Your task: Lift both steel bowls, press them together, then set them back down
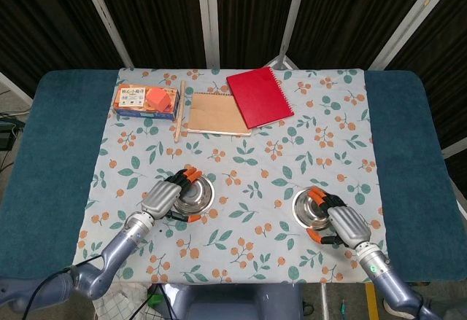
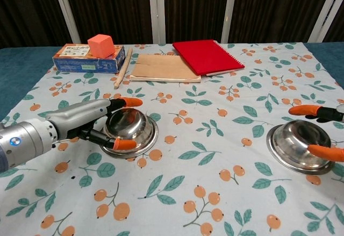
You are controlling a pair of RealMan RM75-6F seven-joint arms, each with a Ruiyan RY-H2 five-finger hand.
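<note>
Bright even light, sharp, bg dark

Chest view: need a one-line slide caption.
Both steel bowls sit upside down on the floral tablecloth, left hand and right hand fingers around them.

- My left hand (image 2: 86, 122): silver-grey shell on the back, black fingers w/ orange tips.
- Left wrist: brushed metal cylinder w/ a small blue ring mark; grey-blue forearm behind it.
- My right hand (image 1: 341, 221): same silver shell, black fingers, orange tips.
- Right wrist: small green dot, grey-blue arm below.
</note>
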